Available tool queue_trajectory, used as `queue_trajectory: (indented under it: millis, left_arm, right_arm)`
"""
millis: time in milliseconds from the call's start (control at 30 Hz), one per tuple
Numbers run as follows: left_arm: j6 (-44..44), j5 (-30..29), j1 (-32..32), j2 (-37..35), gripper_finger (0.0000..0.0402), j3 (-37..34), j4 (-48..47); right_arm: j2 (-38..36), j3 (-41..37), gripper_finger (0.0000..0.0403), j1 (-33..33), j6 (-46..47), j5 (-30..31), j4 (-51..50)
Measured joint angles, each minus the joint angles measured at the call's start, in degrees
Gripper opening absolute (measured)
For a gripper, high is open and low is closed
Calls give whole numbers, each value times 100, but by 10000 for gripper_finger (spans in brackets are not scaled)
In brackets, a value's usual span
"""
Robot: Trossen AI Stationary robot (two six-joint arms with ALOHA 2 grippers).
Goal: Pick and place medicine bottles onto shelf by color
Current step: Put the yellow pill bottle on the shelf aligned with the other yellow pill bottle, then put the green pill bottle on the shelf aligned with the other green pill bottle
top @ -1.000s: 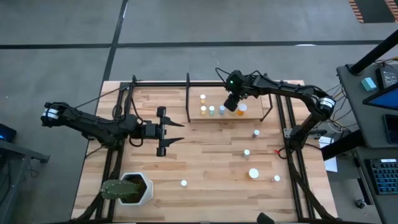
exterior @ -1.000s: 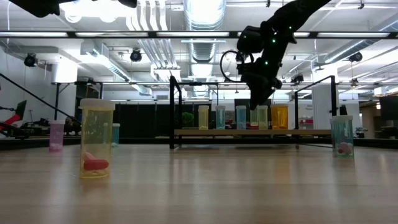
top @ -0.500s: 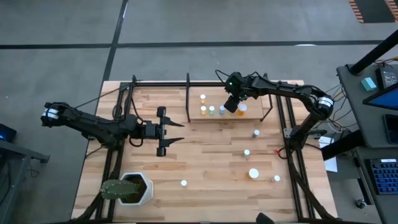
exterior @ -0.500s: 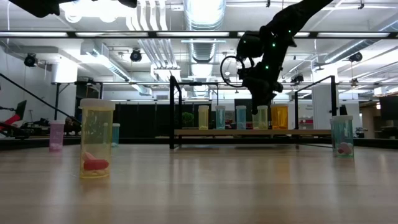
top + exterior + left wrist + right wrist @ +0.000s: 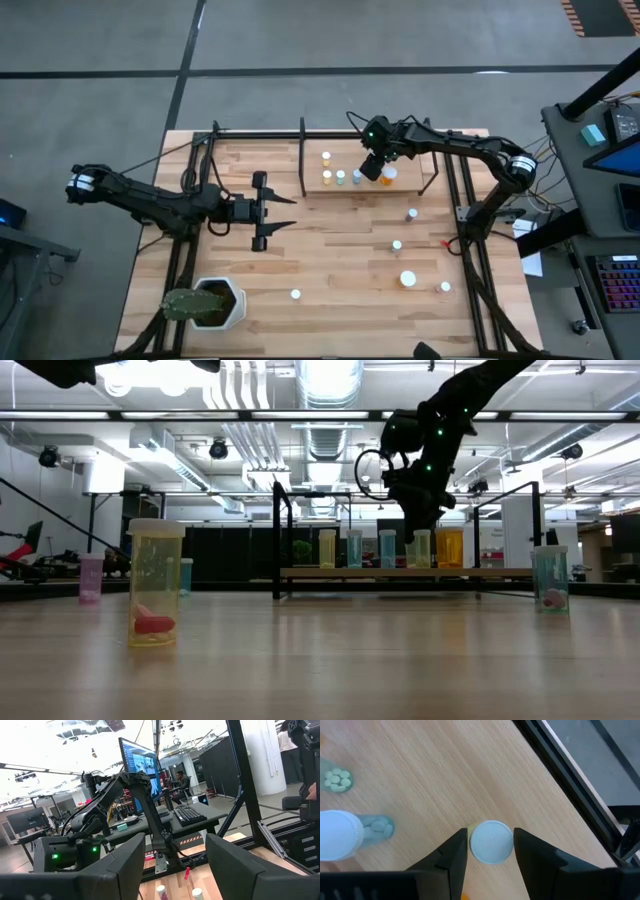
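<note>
Right hand (image 5: 372,170) has sunk slightly toward the shelf (image 5: 420,186) compared with a second ago, and its fingers have eased apart; the left arm has not moved

Right wrist view: pale-capped bottle (image 5: 491,842) stands on the shelf board directly between the fingers (image 5: 454,851), a thin gap showing on each side, so the hand looks open, not clamped. Judged step: hand coming down over the bottle, grasp next

Other bottles on the shelf stand in a row close beside the right hand: a blue-capped one (image 5: 337,834) to one side, an orange one (image 5: 388,176) to the other

Left hand (image 5: 262,210) hangs over bare desk, well away from the shelf, fingers apart, holding nothing

Remaining bottles lie scattered on the desk, well apart from the right hand, e.g. a wide white-capped one (image 5: 408,279)

Risks:
- gap to the cap is thin; any sideways drift on the way down could drag or tip the bottle
- a tipped bottle could knock its close neighbours in the row
- black edge bar (image 5: 560,765) runs near; a swing that way may clip it
</note>
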Motion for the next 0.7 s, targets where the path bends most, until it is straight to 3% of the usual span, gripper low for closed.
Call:
queue_trajectory:
  millis: [400, 533, 700]
  left_arm:
    - [-126, -47, 0, 0, 192, -1, 0]
    - [-718, -146, 0, 0, 192, -2, -17]
    - [-1633, -201, 0, 0, 192, 2, -329]
  right_arm:
    - [-723, 469, 146, 209, 187, -32, -293]
    - [-1419, 262, 131, 851, 244, -38, -13]
    - [-2455, -548, 101, 2079, 209, -24, 917]
